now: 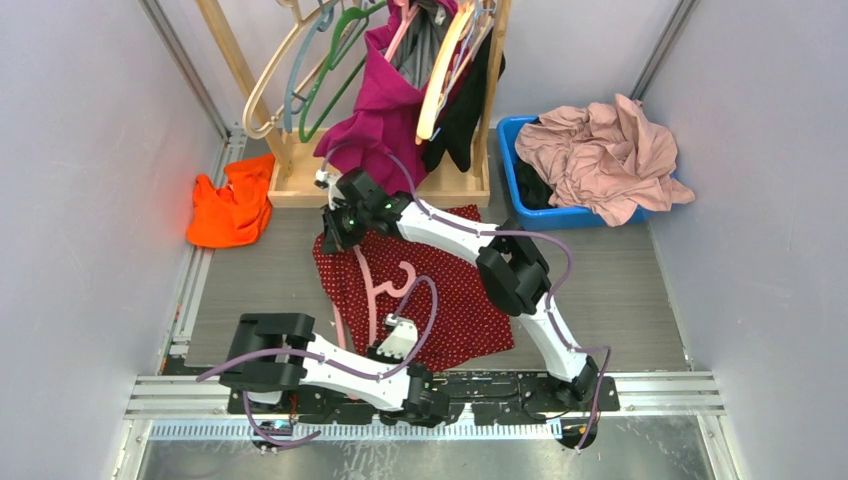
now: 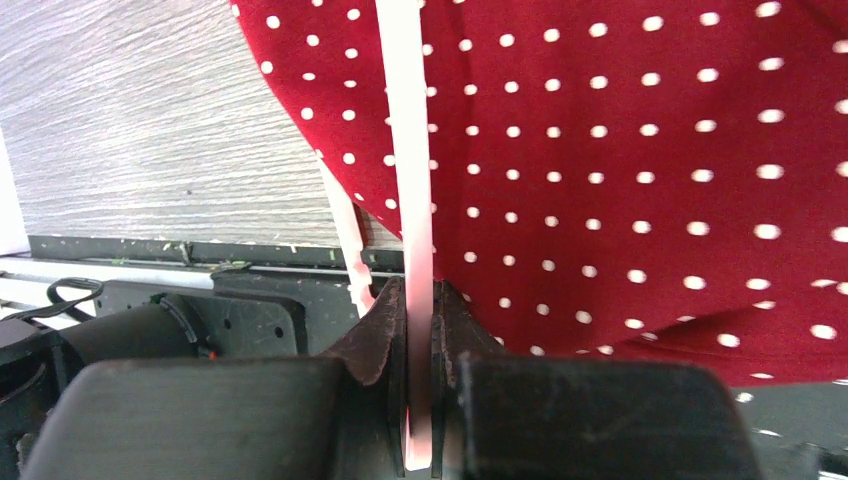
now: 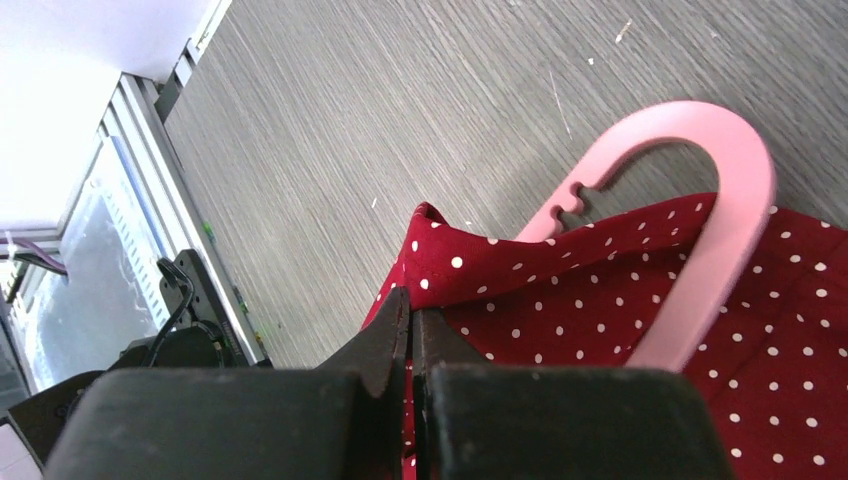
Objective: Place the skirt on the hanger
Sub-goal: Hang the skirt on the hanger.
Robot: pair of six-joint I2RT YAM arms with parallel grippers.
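The dark red, white-dotted skirt [image 1: 450, 300] lies spread on the grey table. On its left part lies the thin pink hanger [image 1: 372, 290], its hook curling over the fabric. My left gripper [image 1: 397, 332] is at the skirt's near edge. In the left wrist view this left gripper [image 2: 418, 296] is shut on the hanger's [image 2: 405, 120] pink bar, with the skirt [image 2: 620, 150] behind. My right gripper [image 1: 334, 238] is at the skirt's far left corner. The right wrist view shows it [image 3: 411, 306] shut on the skirt's [image 3: 560, 310] folded edge, the hanger's shoulder end [image 3: 735, 200] curving just beyond.
A wooden rack [image 1: 290, 185] at the back carries tan and green hangers and a magenta garment [image 1: 385, 110]. An orange cloth [image 1: 232, 210] lies at the left. A blue bin [image 1: 530, 205] at the back right holds a pale pink garment [image 1: 610, 150]. Walls close both sides.
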